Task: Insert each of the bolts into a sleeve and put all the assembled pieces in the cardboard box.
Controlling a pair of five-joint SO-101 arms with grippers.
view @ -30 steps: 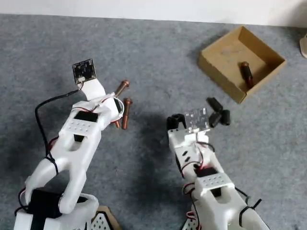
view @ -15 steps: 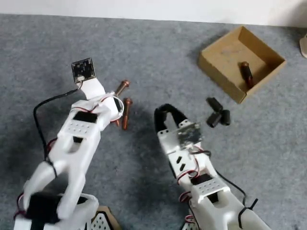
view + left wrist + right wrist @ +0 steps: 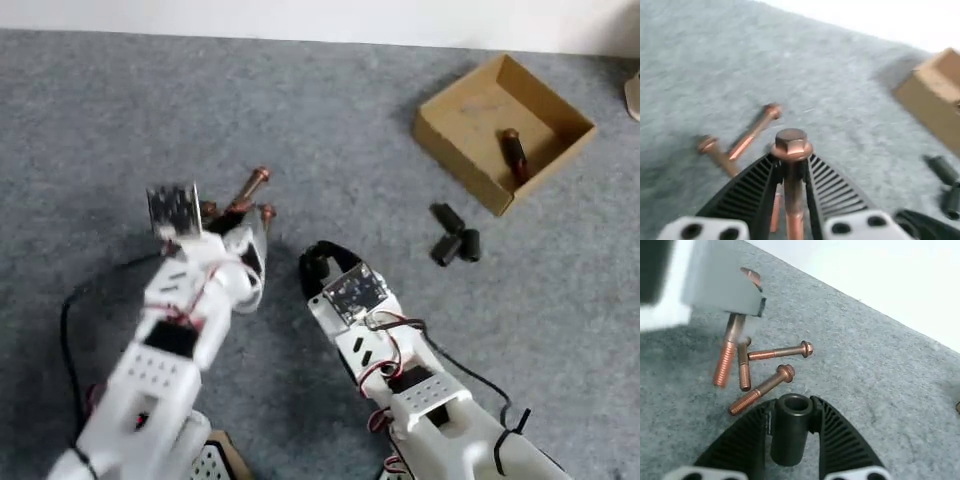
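My left gripper (image 3: pixel 791 172) is shut on a copper bolt (image 3: pixel 791 146), its head sticking out past the fingertips. In the high view this gripper (image 3: pixel 248 240) hangs over the loose bolts (image 3: pixel 252 186) left of centre. Close to its right, my right gripper (image 3: pixel 318 262) is shut on a black sleeve (image 3: pixel 790 429) whose open end faces the bolts. From the right wrist, the held bolt (image 3: pixel 728 356) hangs tilted under the left arm (image 3: pixel 715 285). The cardboard box (image 3: pixel 450 130) at the back right holds one assembled piece (image 3: pixel 514 155).
Three loose sleeves (image 3: pixel 452 240) lie on the grey carpet between my right arm and the box. Spare bolts (image 3: pixel 762 387) lie just ahead of the held sleeve. A box corner (image 3: pixel 935 97) and sleeves (image 3: pixel 942 170) appear far off in the left wrist view.
My right arm has swung left from the loose sleeves toward the left arm, carrying a sleeve. My left arm has lifted a little with a bolt.
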